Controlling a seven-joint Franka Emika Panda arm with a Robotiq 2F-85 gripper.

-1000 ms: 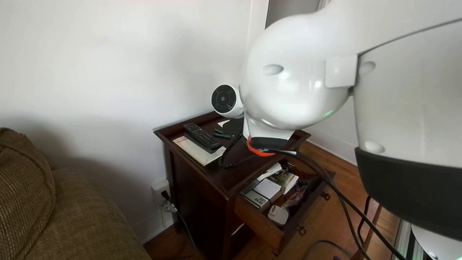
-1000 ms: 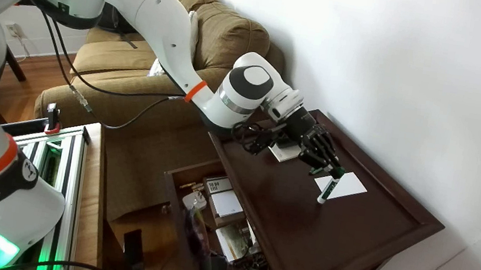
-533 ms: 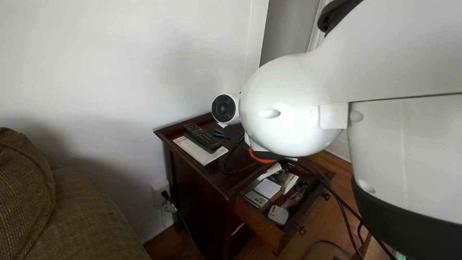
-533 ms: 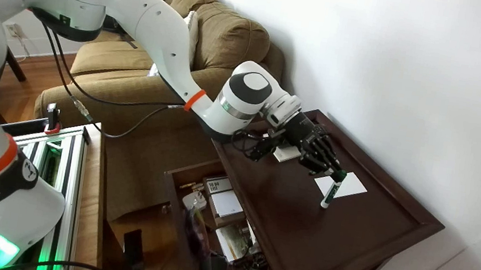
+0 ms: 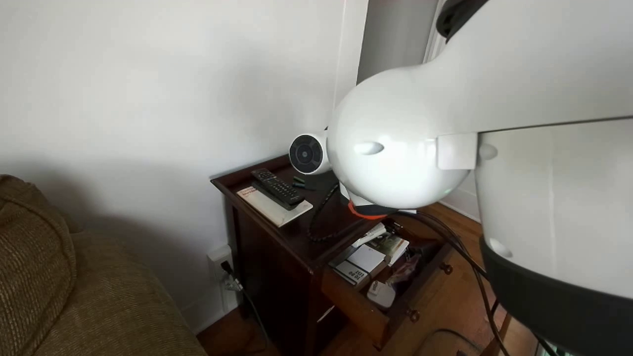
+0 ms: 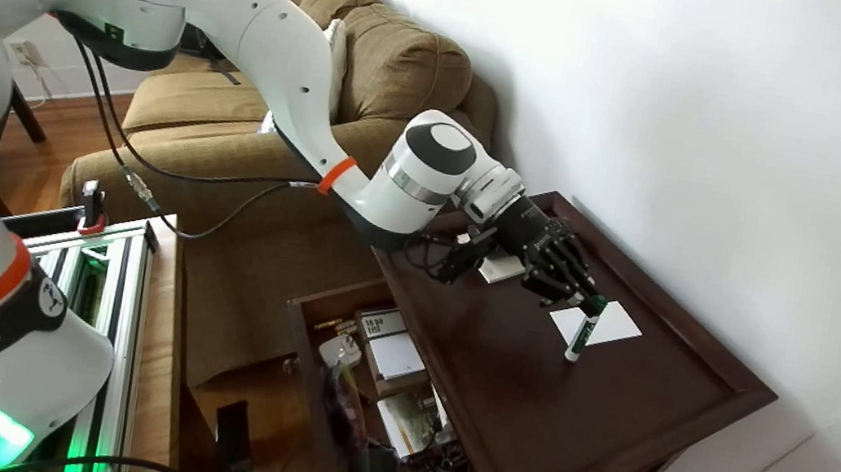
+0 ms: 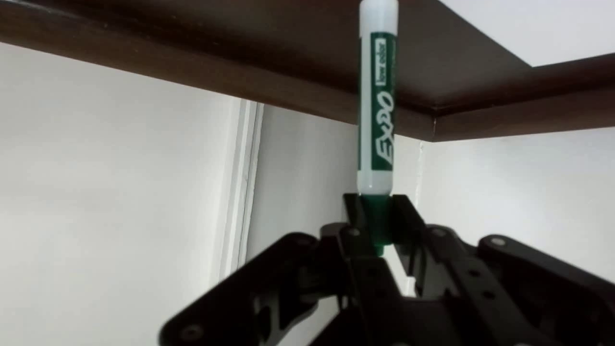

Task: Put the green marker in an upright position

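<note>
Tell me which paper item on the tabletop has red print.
The cream one by the remote; the white sheet behind the held green marker shows none.

"You're seeing smooth plastic on the green Expo marker [image 7: 376,105], and your robot-arm shell [image 5: 395,163] is looking glossy."
"And the side table [image 6: 634,414] is showing you smooth wood?"
"Yes, while the sofa [image 5: 118,301] is giving you coarse, ribbed cloth and the sheet of paper [image 6: 615,324] is looking matt."

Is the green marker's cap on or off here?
On: in the wrist view, the hand grips the green cap, which sits on the end of the green marker with no gap showing.
</note>
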